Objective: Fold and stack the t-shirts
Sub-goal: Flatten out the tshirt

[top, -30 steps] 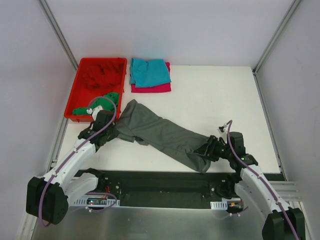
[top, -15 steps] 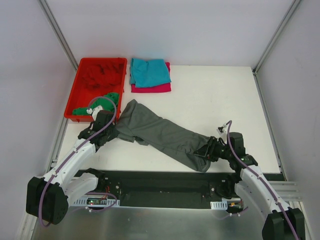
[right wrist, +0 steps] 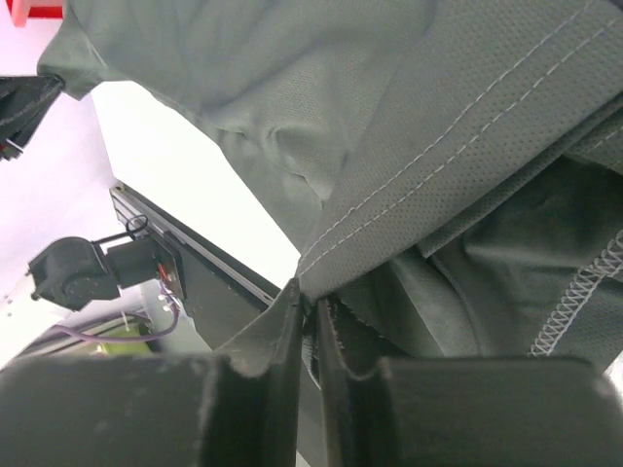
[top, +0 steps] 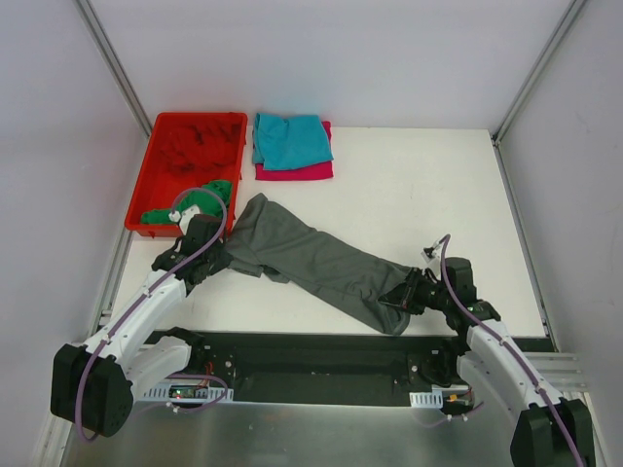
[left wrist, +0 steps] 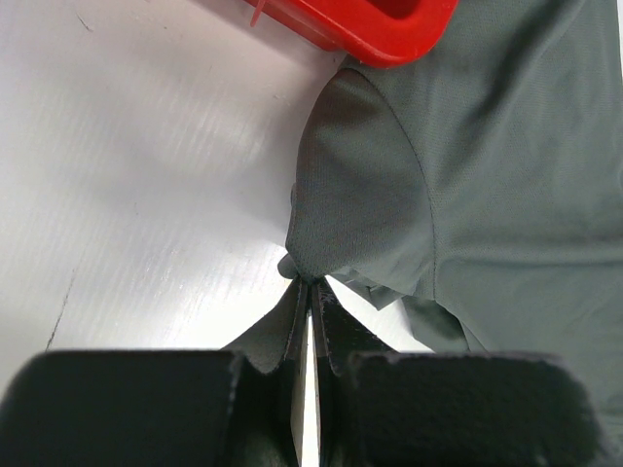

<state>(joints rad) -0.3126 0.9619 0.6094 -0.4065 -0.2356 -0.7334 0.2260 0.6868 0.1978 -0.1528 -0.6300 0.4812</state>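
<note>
The dark grey t-shirt point(top: 311, 258) lies stretched in a diagonal band across the white table between my two arms. My left gripper point(top: 216, 255) is shut on its upper left end, pinching a cloth corner point(left wrist: 310, 282). My right gripper point(top: 404, 297) is shut on the hem point(right wrist: 311, 297) at its lower right end. The teal t-shirt point(top: 292, 139) lies folded on the folded magenta t-shirt point(top: 297, 172) at the back. The red t-shirt point(top: 200, 146) and the green t-shirt point(top: 200, 202) lie crumpled in the red plastic bin point(top: 146, 180).
The bin's corner point(left wrist: 389, 29) sits just beyond the left gripper. The black base rail point(top: 321, 355) runs along the table's near edge under the shirt's lower end. Metal frame posts point(top: 112, 63) stand at the back corners.
The right gripper has closed on the shirt's hem. The left arm has not moved.
</note>
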